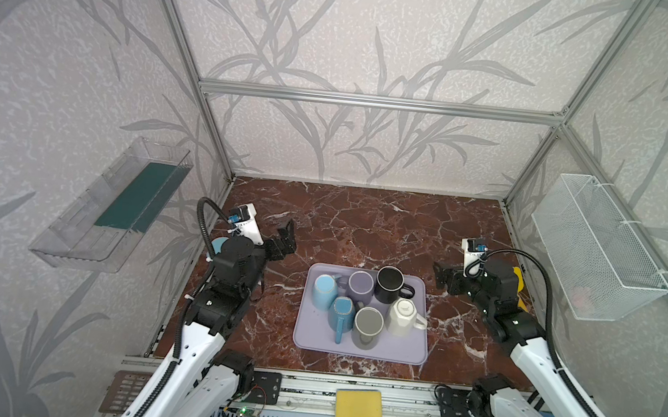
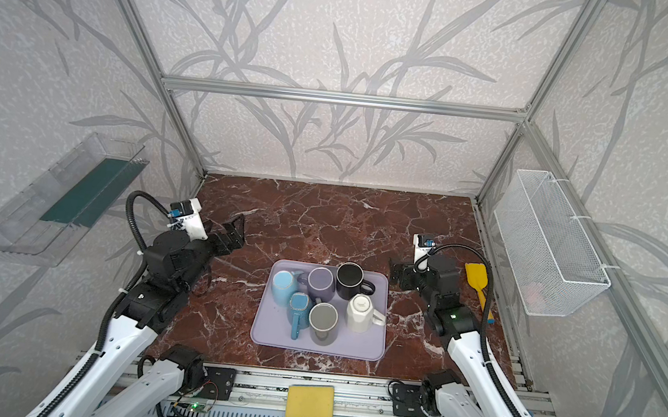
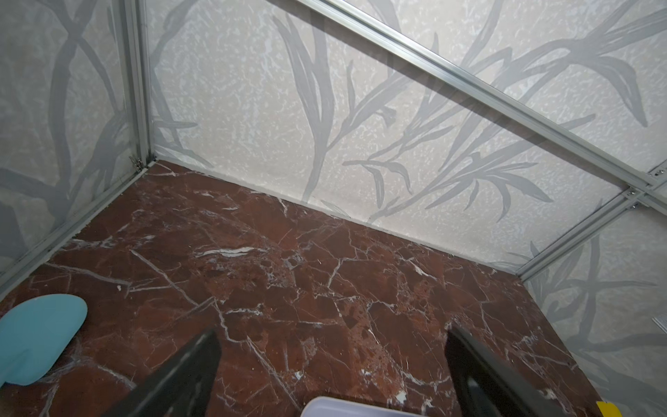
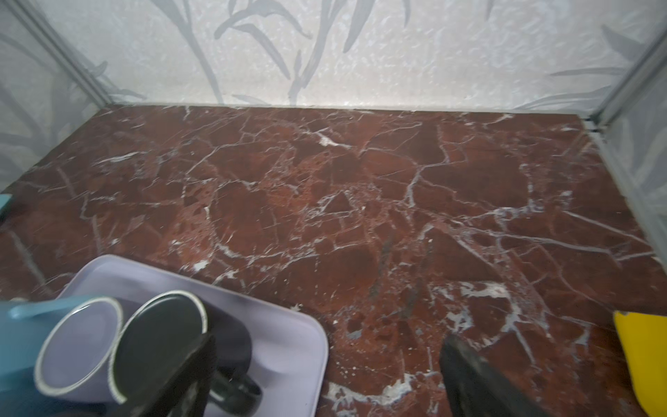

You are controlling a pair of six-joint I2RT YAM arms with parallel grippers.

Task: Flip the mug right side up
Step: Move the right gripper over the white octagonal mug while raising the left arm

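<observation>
Left arm [image 1: 234,267] is folded at the elbow, jaws at 10 o'clock of the tray [image 1: 311,337]. Right arm [image 1: 500,284] is folded likewise, jaws at 2 o'clock. Both jaws are released and empty.

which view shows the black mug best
The top views: the black mug shows whole, handle included, on the tray. The right wrist view shows it close but partly behind a finger of the right hand. The left wrist view misses it.

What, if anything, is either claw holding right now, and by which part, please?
Nothing is held. The left claw and the right claw both stand open and empty, each off to its own side of the tray.
</observation>
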